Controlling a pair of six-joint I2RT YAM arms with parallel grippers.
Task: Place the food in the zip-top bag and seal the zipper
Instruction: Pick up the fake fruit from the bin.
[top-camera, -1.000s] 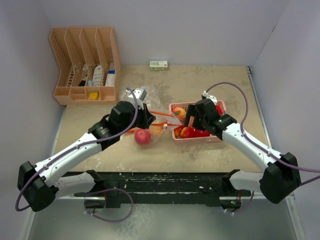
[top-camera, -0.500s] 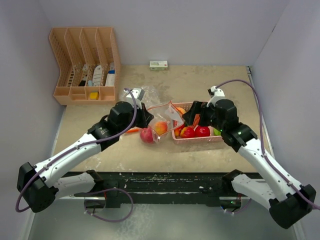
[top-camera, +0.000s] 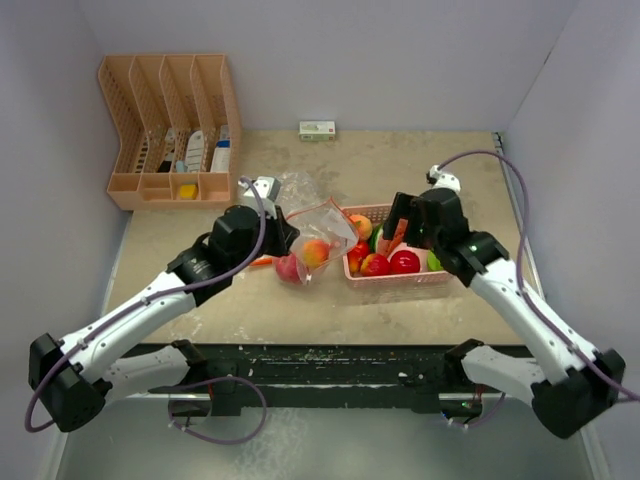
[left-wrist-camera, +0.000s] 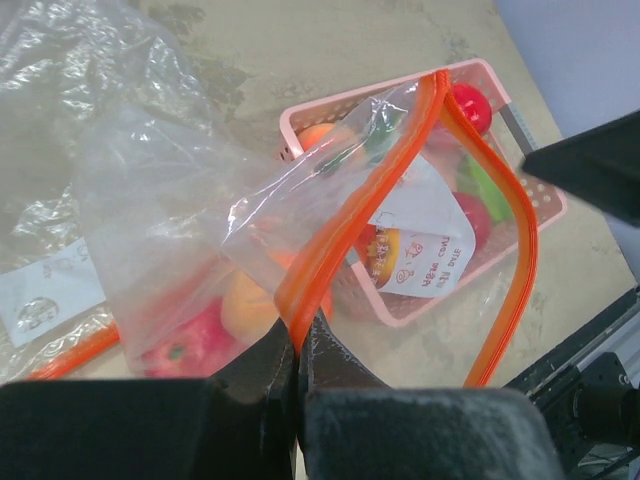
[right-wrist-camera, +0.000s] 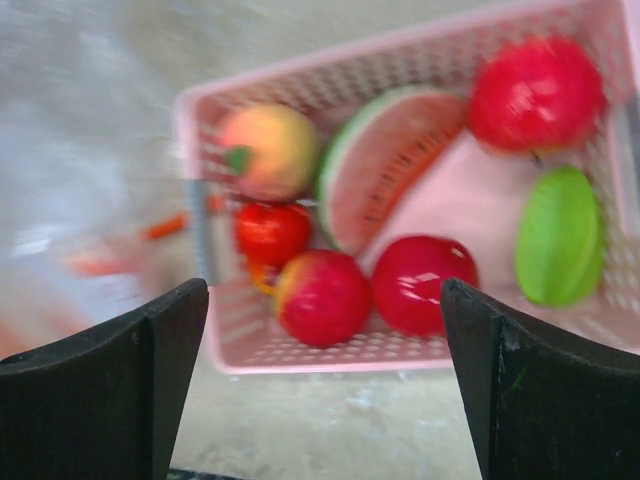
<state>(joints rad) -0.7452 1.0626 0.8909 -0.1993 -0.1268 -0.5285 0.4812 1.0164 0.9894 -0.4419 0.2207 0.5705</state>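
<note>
While in left pincer (left-wrist-camera: 298, 345), zip-top bag (left-wrist-camera: 180, 190) with two fruits (left-wrist-camera: 185, 350); pink basket (right-wrist-camera: 235, 330) fuller.

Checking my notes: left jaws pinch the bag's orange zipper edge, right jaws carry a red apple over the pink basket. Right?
No: the right gripper is open and empty over the pink basket, as the right wrist view shows. The rest stands.

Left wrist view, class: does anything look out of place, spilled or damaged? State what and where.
Nothing spilled or damaged. One oddity: a second, crumpled clear plastic bag with an orange zipper lies flat beside the clear zip-top bag pinched by the left end effector.
</note>
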